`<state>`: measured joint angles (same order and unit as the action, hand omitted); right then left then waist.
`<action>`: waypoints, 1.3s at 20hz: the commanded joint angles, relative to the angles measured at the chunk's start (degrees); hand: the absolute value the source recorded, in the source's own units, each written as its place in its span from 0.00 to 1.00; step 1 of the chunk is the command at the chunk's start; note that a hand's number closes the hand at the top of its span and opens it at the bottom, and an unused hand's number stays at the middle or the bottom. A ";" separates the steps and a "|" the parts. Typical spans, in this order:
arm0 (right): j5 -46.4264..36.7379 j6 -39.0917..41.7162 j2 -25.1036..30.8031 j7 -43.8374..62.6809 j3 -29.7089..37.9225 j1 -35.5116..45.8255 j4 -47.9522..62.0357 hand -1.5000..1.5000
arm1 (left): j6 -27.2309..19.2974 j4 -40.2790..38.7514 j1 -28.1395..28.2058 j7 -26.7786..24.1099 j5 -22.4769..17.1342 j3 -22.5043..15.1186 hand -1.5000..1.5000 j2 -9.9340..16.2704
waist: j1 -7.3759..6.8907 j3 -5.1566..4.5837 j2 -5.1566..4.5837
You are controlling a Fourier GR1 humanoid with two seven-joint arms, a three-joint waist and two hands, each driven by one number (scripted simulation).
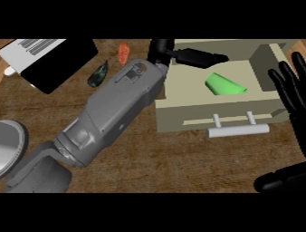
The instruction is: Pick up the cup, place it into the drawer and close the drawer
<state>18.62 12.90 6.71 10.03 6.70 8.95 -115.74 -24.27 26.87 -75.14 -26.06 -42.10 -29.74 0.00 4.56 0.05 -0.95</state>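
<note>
The green cup [224, 84] lies tipped in the open drawer [182, 102], long axis diagonal; left hand [194, 57] open above, right hand [301, 93] open.

The cup [224, 84] is bright green, the drawer [262, 97] cream with a pale handle [238, 130]. Both hands are black, left [194, 56] and right [301, 93]. The counter [182, 158] is brown wood-grain.

Wood-grain counter [182, 158], matt cream drawer [182, 106], smooth green cup [224, 84], glossy black right hand [303, 97].
</note>
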 commanded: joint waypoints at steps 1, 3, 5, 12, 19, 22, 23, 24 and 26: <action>2.76 -0.48 0.79 3.76 0.52 -0.02 -2.82 0.00 | 2.16 2.55 1.49 -2.69 -3.88 1.85 0.00 0.00 | -1.46 -0.04 0.46; 3.57 3.09 1.43 -0.20 2.05 -6.03 -3.67 1.00 | 2.76 5.18 2.51 0.16 -2.26 3.53 0.00 0.00 | -3.75 -0.03 1.09; 2.61 3.18 1.98 1.11 0.86 -6.77 -7.37 1.00 | 0.25 7.11 3.85 1.07 -1.83 4.26 0.00 0.50 | -4.09 -0.06 1.27; -8.17 7.62 6.60 -0.52 -2.83 -7.02 -6.64 1.00 | 0.29 18.71 13.15 2.86 -3.39 6.74 0.00 7.92 | -6.05 -0.10 1.67; -14.15 10.87 9.54 -3.26 -3.11 -9.34 -4.79 1.00 | 0.72 36.20 28.19 7.94 -3.75 7.27 0.00 18.55 | -6.28 -0.05 1.58; -18.12 9.22 8.82 -2.88 -4.03 -8.48 -1.01 1.00 | 1.76 43.82 36.26 8.04 -3.90 7.70 0.00 22.38 | -6.63 -0.05 1.49; -17.57 7.70 8.31 0.99 -4.49 -2.88 0.68 1.00 | 0.00 46.41 35.93 10.54 -4.06 8.93 0.00 22.67 | -6.20 -0.06 1.29; -19.82 8.13 8.35 -2.89 -4.41 -4.50 2.36 1.00 | 3.24 48.57 39.37 11.05 -5.32 9.55 0.00 25.41 | -6.46 -0.05 1.30; -24.24 8.00 8.05 -4.80 -6.79 -6.71 1.45 1.00 | 6.63 48.95 43.69 9.79 -5.29 10.94 0.00 27.41 | -5.75 -0.05 1.16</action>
<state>-0.03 21.47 15.18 7.56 2.04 2.80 -115.97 -20.98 70.10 -39.17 -17.05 -46.64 -20.57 23.01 -1.57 0.00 0.37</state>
